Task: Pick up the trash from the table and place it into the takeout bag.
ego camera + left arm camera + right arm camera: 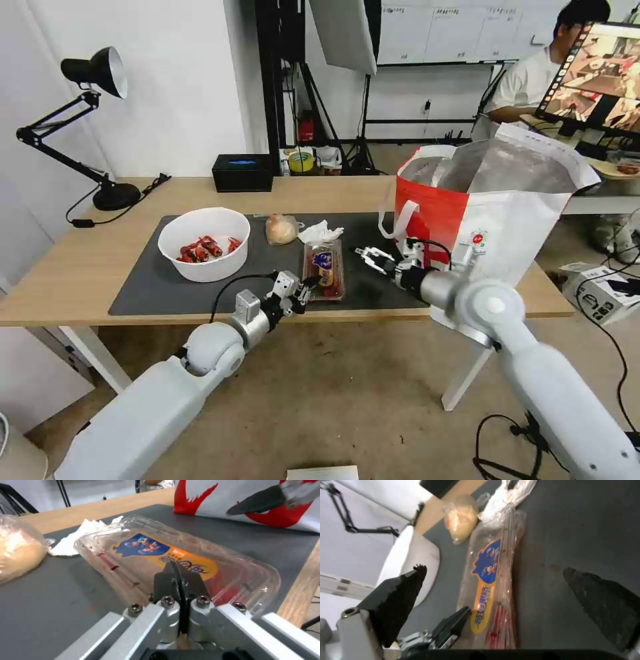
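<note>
White walls (187, 80) stand behind the worktop (80, 267), a light-wood top on white legs. A black desk lamp (93, 73) sits at its far left corner, a black box (243, 172) at its far edge. Beyond are black stands (280, 80) and a whiteboard (453, 30). A monitor (597, 77) glows at far right. The floor (347, 393) is bare brownish concrete with trailing black cables (617, 347).

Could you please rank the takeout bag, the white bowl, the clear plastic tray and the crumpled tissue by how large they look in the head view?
1. takeout bag, by far the largest.
2. white bowl.
3. clear plastic tray, noticeably smaller than the bowl.
4. crumpled tissue, a bit smaller than the tray.
</note>
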